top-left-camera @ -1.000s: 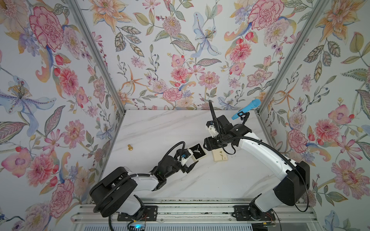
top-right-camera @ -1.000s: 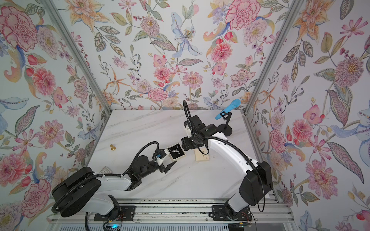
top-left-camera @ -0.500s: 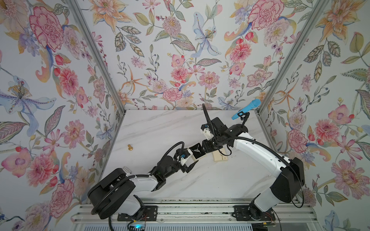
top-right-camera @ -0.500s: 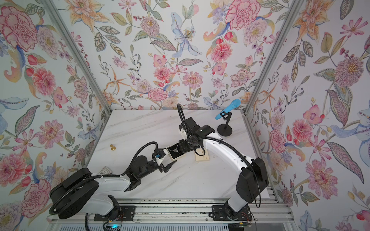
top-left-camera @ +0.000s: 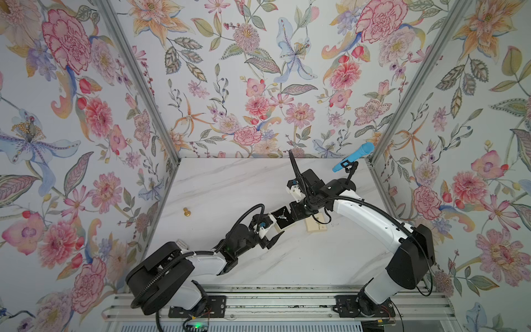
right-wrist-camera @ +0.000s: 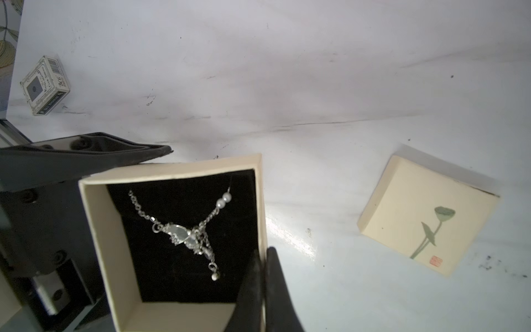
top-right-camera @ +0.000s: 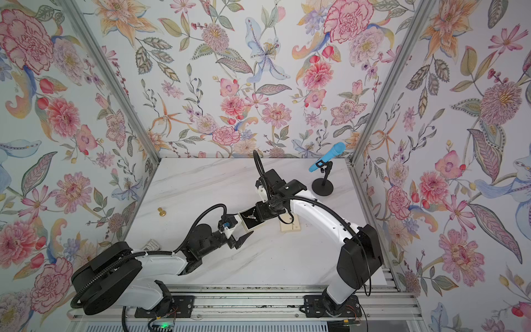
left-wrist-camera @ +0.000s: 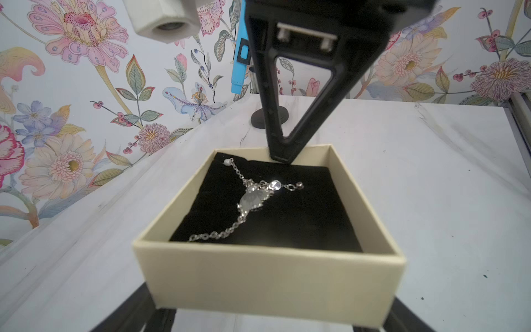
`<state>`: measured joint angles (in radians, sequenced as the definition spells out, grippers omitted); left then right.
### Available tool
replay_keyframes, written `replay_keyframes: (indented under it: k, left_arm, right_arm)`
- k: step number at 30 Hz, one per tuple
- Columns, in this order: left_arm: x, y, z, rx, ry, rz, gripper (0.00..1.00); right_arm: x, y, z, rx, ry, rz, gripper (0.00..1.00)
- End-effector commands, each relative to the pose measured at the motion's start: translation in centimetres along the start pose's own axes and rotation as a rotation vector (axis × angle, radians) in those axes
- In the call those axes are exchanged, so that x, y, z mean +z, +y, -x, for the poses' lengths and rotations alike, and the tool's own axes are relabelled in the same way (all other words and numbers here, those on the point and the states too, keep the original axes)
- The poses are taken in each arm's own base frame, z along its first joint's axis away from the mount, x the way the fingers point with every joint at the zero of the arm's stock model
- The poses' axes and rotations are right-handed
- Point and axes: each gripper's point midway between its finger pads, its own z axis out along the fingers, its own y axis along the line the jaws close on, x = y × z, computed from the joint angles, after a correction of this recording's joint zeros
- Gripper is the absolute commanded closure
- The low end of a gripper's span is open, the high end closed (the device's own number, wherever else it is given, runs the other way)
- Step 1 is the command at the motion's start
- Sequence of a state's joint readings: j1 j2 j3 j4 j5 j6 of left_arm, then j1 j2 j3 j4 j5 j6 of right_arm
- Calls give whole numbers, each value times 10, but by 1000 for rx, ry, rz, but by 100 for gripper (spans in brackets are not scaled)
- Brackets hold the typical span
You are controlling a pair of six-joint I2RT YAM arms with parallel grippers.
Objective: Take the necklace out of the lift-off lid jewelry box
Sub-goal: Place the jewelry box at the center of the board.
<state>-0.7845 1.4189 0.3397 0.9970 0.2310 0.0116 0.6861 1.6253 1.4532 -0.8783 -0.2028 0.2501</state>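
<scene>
- The lift-off lid jewelry box [left-wrist-camera: 267, 276] is held up, open, over the middle of the marble table [top-left-camera: 230, 186]. Its base is lined with black foam [left-wrist-camera: 301, 224].
- The necklace [left-wrist-camera: 253, 198] lies inside the box on the foam. It is a thin silvery chain with a clear pendant and 2 small pearls, bunched near the centre.
- The left gripper [top-left-camera: 275, 230] reaches in from 7 o'clock. Its fingers [right-wrist-camera: 86, 152] are spread wide along 2 opposite walls of the base, clasping it.
- The right gripper [right-wrist-camera: 265, 258] comes in from 2 o'clock, tilted down, with its fingers [right-wrist-camera: 275, 287] pressed together.
- Its tips sit at the rim of the box wall on that side, apart from the necklace. I cannot tell whether they nip the cardboard.
- The lid [right-wrist-camera: 428, 215] lies flat, flower drawing up, just beside the box at 3 o'clock.
- A small gold knob [top-left-camera: 186, 212] sits well apart at 9 o'clock.
- A small printed carton [right-wrist-camera: 44, 86] lies at 8 o'clock near the table edge.
- A blue microphone [top-left-camera: 355, 157] on a stand occupies the 1 o'clock corner.
</scene>
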Motion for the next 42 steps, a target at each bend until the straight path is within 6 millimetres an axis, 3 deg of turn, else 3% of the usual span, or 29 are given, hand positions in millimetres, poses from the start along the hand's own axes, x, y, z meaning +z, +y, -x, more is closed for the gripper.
replay_keyframes:
  k: [1, 6, 12, 15, 18, 23, 29, 33, 41, 42]
  left_arm:
    - [0, 11, 6, -1, -8, 48, 10]
    - [-4, 21, -14, -53, 75, 117, 0]
    - [-8, 28, -31, -138, 161, 170, 0]
    - [-9, 30, -38, -199, 204, 185, 0]
    - [-11, 30, -42, -244, 251, 190, 0]
    - [-16, 33, -40, -302, 288, 218, 1]
    - [-10, 41, -34, -402, 328, 260, 13]
    - [5, 41, -42, -476, 410, 267, 28]
    - [35, 33, -62, -553, 467, 223, 47]
    - [37, 32, -73, -562, 493, 228, 49]
  right_arm:
    - [1, 4, 6, 12, -1, 29, 100]
    - [6, -7, 11, 41, -8, 6, 100]
    - [23, -17, 18, 63, -20, -31, 100]
    - [38, -26, 20, 79, -16, -62, 100]
    - [56, -48, 23, 134, -20, -100, 100]
    - [87, -60, 24, 165, -15, -137, 100]
    - [114, -66, 17, 166, 15, -176, 100]
    - [124, -69, 11, 172, 38, -179, 99]
    - [126, -69, 6, 162, 42, -166, 86]
    - [125, -68, 5, 159, 42, -166, 84]
